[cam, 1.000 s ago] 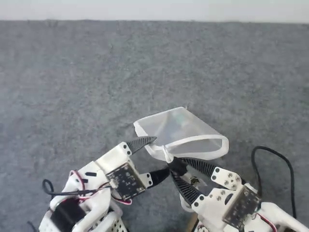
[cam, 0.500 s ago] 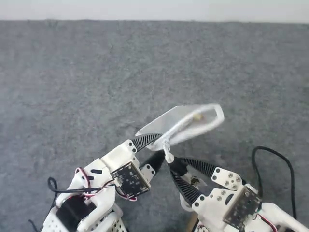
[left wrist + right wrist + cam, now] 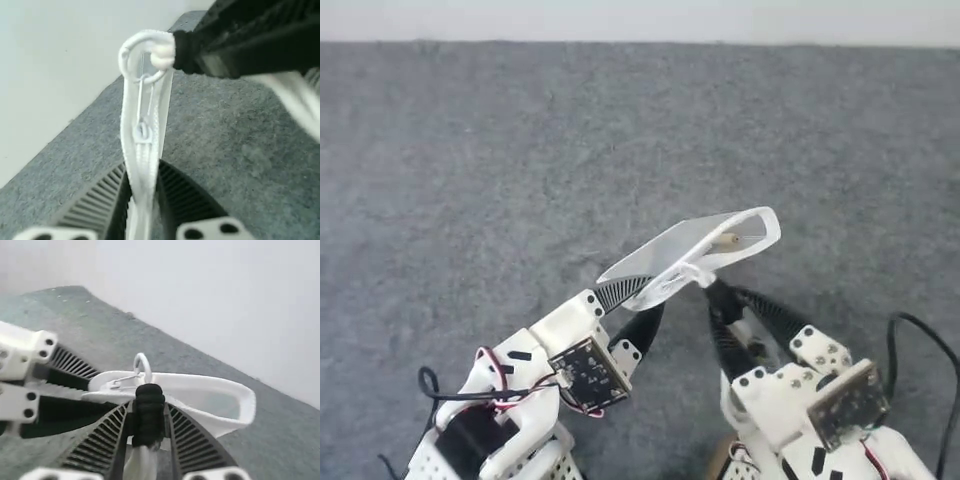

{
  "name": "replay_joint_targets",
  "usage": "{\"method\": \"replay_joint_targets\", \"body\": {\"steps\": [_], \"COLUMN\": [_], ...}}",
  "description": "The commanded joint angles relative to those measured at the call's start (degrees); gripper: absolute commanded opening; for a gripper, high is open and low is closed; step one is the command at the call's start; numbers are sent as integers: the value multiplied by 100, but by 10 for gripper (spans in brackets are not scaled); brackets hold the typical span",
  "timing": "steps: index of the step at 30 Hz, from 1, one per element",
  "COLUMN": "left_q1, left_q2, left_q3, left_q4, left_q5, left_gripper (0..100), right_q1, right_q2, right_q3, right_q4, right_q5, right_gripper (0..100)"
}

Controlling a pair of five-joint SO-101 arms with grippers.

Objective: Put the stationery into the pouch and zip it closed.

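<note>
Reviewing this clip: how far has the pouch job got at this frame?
Done: a small tan item sits inside the pouch. In hand: the left claw clamps the pouch's zip end, the right claw pinches the zip pull. Left: the mouth gapes open, so zipping remains.

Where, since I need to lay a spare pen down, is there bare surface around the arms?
Free: the wide grey surface between the pouch and the far wall, and both side stretches. Crowded: the near edge, where the left pincer and right pincer hold the pouch, with a cable beside.
</note>
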Motion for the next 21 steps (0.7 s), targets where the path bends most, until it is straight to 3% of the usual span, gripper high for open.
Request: {"method": "replay_joint_targets", "body": {"steps": [1,12,21], "left_q1": [-26,-35,-35], "left_q2": [-132,-132,-132], "left_q3": [-330,-330,-338], "left_q4": [-185,-141,-123], "left_q5": [79,70,62], "left_gripper": [9,9,9], "right_q1": [462,1376,1182], "right_q2": [-4,-4,-4], "right_q3": [-70,-62,-105], "right_q4": [-189,-312,-127], "right_q5": [-88,-62,-97], "right_gripper": [6,6,43]}}
